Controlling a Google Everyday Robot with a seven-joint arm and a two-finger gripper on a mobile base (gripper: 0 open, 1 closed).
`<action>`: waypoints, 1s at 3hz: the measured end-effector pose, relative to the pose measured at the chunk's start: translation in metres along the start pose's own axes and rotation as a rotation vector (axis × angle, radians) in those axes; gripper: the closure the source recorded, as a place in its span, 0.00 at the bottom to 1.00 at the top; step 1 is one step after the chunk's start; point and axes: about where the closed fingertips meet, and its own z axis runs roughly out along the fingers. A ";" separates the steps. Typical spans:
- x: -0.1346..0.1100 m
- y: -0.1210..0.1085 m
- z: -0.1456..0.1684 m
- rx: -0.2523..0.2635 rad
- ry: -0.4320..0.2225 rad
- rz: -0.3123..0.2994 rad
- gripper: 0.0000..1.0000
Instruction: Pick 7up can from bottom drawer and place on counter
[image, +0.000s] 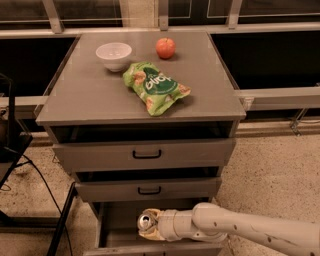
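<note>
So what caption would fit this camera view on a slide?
The gripper clasps the 7up can inside the open bottom drawer, below the counter.

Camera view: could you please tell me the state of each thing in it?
bottom drawer: pulled open.
gripper: shut on the 7up can, at the bottom drawer.
7up can: held, top towards the camera.
top drawer: partly open.
middle drawer: nearly shut.
white bowl: upright on the counter, empty.
chip bag: lying flat on the counter.
</note>
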 end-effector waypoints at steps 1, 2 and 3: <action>-0.029 -0.001 -0.015 0.000 -0.012 -0.016 1.00; -0.061 -0.007 -0.033 0.002 -0.013 -0.032 1.00; -0.102 -0.013 -0.059 -0.006 -0.011 -0.049 1.00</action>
